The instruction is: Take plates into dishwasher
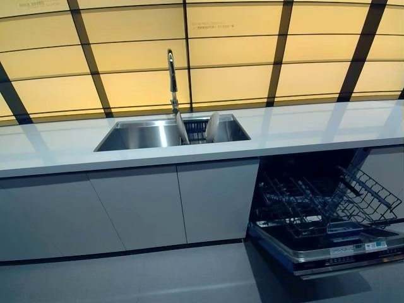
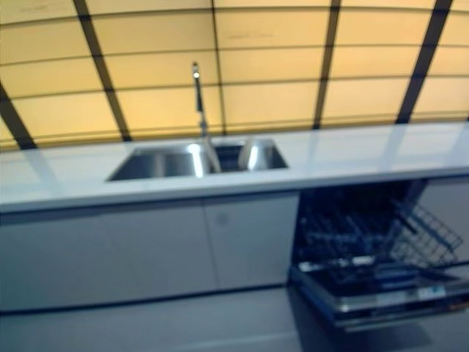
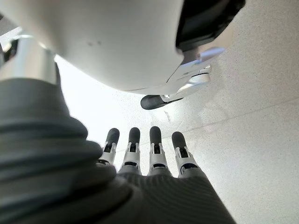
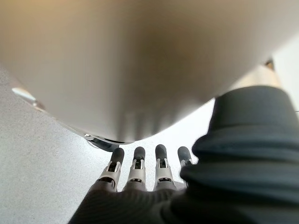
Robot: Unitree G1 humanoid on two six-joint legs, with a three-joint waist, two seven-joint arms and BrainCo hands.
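Two white plates (image 1: 212, 126) stand on edge in a dark rack inside the steel sink (image 1: 142, 136), the second plate (image 1: 182, 128) just left of the first. The dishwasher (image 1: 328, 243) at the lower right has its door down and its wire rack (image 1: 328, 202) pulled out, with no plates in it. Neither hand shows in the eye views. My left hand (image 3: 149, 154) hangs over the floor with straight fingers and holds nothing. In its own wrist view my right hand (image 4: 140, 170) does the same.
A tall tap (image 1: 172, 79) rises behind the sink. The white counter (image 1: 315, 126) runs the full width above grey cabinet doors (image 1: 142, 205). A yellow panelled wall with dark bars stands behind. Grey floor (image 1: 158, 278) lies before the cabinets.
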